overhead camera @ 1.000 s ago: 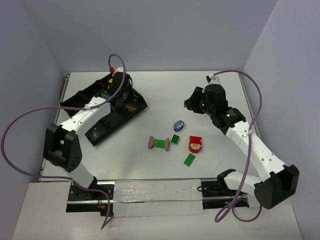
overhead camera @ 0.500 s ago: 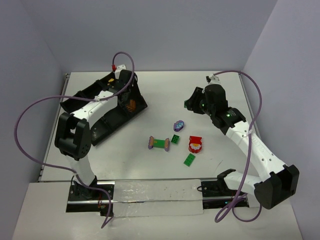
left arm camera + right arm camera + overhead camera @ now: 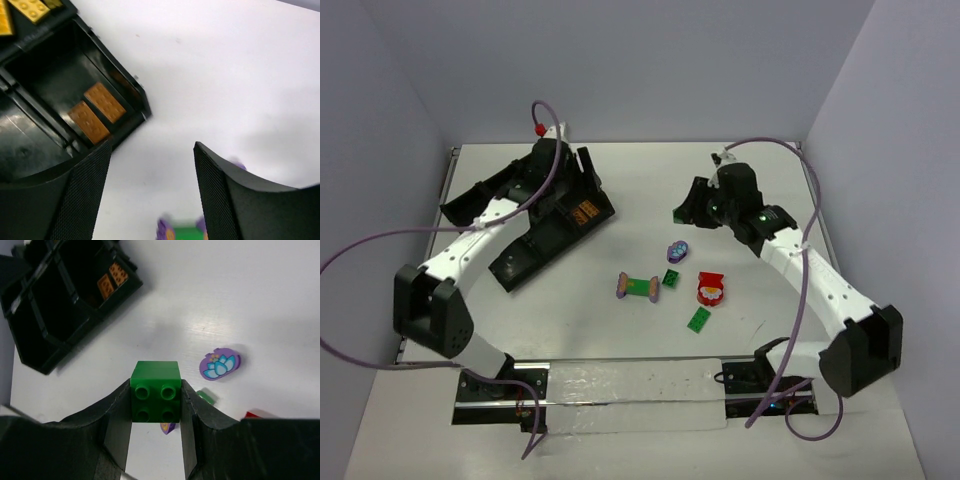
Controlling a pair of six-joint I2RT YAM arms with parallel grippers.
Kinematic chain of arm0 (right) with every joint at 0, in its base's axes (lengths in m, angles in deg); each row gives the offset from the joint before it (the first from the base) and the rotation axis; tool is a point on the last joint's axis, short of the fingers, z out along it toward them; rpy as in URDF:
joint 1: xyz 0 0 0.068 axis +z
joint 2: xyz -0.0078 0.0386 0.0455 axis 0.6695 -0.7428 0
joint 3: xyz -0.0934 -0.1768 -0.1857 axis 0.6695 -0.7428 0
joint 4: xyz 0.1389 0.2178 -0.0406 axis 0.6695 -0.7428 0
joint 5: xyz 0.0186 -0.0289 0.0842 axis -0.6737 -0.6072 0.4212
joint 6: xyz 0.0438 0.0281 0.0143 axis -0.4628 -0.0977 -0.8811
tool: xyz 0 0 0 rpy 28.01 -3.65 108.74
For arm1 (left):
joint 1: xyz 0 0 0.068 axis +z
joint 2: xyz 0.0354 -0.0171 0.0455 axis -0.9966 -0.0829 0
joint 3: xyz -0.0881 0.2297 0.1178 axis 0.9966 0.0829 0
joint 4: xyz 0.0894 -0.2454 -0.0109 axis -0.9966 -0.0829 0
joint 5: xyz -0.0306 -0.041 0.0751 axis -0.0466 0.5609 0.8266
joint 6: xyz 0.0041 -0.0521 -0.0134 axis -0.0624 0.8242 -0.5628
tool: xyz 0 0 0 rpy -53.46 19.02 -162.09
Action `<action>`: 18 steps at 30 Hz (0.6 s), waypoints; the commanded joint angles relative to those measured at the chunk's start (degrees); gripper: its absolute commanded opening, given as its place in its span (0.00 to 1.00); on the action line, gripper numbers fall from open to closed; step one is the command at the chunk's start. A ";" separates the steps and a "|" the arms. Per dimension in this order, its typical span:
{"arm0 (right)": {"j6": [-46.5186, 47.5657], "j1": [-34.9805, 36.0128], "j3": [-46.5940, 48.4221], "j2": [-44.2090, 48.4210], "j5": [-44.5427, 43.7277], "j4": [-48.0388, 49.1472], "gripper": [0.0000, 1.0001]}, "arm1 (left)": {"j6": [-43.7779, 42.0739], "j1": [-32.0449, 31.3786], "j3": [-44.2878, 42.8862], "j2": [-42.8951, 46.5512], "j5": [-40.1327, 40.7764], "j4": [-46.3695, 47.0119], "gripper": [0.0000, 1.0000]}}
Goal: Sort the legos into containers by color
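My right gripper (image 3: 155,386) is shut on a green four-stud brick (image 3: 155,372) and holds it above the table; in the top view it (image 3: 688,208) hangs right of the black divided tray (image 3: 525,262). My left gripper (image 3: 152,167) is open and empty, over the tray's right corner (image 3: 582,172). Two orange bricks (image 3: 96,113) lie in one compartment and yellow bricks (image 3: 29,9) in another. On the table lie a purple oval piece (image 3: 676,250), a purple-ended green bar (image 3: 638,286), a small green plate (image 3: 671,278), a red-and-white brick (image 3: 710,290) and a flat green plate (image 3: 699,319).
The tray (image 3: 47,340) lies at an angle at the left of the table. White walls close in the back and both sides. A metal rail (image 3: 630,395) with the arm bases runs along the near edge. Purple cables loop beside both arms.
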 commanded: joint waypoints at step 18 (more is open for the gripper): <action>1.91 12.91 22.24 -39.94 -18.51 -5.07 0.05 | 5.64 0.31 7.23 11.28 0.64 -1.77 0.73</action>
